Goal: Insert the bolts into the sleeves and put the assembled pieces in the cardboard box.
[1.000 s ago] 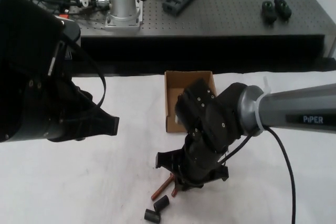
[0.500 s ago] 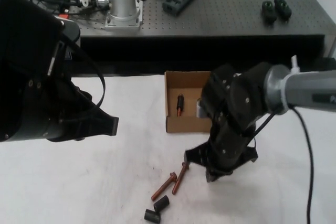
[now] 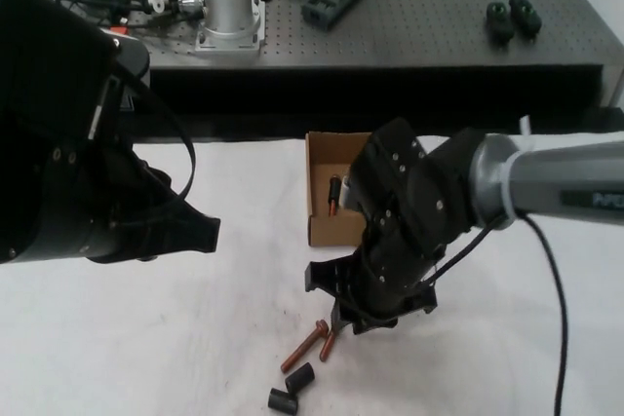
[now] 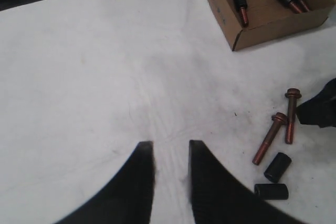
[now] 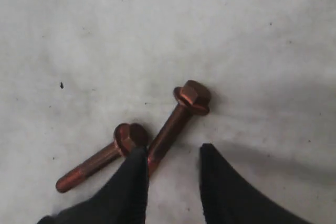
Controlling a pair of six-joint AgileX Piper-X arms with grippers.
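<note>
The right claw (image 5: 170, 182) hangs low over two loose bolts on the table (image 3: 195, 338). One bolt (image 5: 178, 116) lies with its shank running in under the tip of one finger (image 5: 131, 179). Whether finger and shank touch cannot be told. The second bolt (image 5: 94, 163) lies just beside the first, outside the claw, its head close against the first one's shank. Two sleeves (image 4: 277, 167) lie near the bolts' threaded ends, apart from the claw.

The bolts are copper-coloured metal with flanged hexagonal heads and slim, smooth shanks. The sleeves are short black cylinders with a matt finish. The table carries a white cloth (image 4: 94, 66), slightly creased and smudged grey. The cardboard box (image 4: 273, 24) is shallow and brown with an open top. Three assembled pieces (image 4: 239, 1) lie in it, black sleeves with copper shanks sticking out.

The right claw's black fingers are parted by a narrow gap and grip nothing. The left claw (image 4: 169, 145) sits well apart from the parts over bare cloth, its fingers likewise slightly spread and empty.
</note>
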